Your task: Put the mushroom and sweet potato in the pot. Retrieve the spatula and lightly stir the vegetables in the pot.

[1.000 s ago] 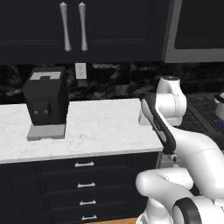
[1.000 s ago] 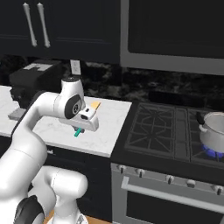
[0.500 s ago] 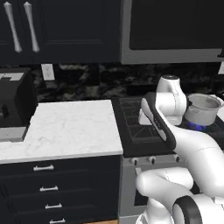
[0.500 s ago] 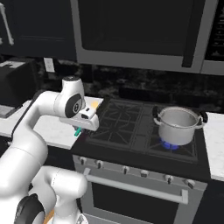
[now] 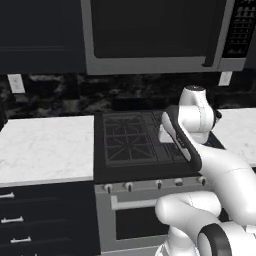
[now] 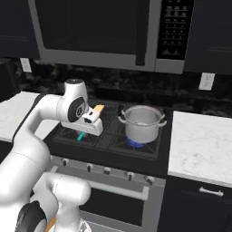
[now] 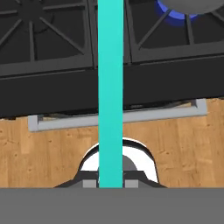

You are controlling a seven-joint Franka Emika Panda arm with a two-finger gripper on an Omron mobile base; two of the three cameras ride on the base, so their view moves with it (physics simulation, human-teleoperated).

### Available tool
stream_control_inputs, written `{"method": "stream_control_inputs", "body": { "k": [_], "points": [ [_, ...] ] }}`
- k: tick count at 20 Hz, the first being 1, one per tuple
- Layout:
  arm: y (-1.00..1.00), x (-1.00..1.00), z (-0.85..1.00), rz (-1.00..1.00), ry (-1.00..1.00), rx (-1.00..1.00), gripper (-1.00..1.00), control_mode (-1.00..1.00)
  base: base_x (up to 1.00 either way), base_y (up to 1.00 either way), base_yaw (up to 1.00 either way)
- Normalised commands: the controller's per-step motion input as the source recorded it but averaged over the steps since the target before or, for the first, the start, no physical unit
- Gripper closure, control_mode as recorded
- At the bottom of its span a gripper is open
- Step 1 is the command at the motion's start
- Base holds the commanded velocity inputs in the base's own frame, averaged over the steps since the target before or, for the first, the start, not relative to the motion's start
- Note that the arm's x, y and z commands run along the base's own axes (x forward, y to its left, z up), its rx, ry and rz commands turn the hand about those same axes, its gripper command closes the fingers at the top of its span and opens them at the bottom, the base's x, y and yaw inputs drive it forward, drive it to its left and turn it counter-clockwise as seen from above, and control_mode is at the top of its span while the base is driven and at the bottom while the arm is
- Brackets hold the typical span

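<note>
Holding the spatula (image 6: pixel 89 122) clamped in its jaws, the gripper (image 6: pixel 90 123) was raised over the near left part of the stove (image 6: pixel 108 140), arm bent at the elbow. The pot (image 6: pixel 142 123) stood to its right on a lit near burner (image 6: pixel 136 143).

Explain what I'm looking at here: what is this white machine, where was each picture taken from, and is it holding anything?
It is a rendered kitchen. The white machine is a robot arm on a driving base. Two pictures come from cameras on that base, behind the arm to its left and right; the third looks along its hand. The gripper is shut on the spatula, whose teal handle runs up the hand view and whose yellow-orange blade pokes out in the right base view. Ahead is a black stove; the silver pot sits on a burner with a blue flame. White counters flank the stove.
</note>
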Motion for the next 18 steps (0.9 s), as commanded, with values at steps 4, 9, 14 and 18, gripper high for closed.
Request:
{"method": "stream_control_inputs", "body": {
  "k": [4, 9, 14, 18],
  "points": [
    [0.00, 0.00, 0.00, 0.00, 0.00, 0.00, 1.00, 1.00, 0.00, -0.67, 0.00],
    [0.00, 0.00, 0.00, 0.00, 0.00, 0.00, 1.00, 1.00, 0.08, -0.58, 0.00],
    [0.00, 0.00, 0.00, 0.00, 0.00, 0.00, 1.00, 1.00, 0.29, -0.40, 0.00],
    [0.00, 0.00, 0.00, 0.00, 0.00, 0.00, 1.00, 1.00, 0.50, -0.05, 0.00]
  ]
}}
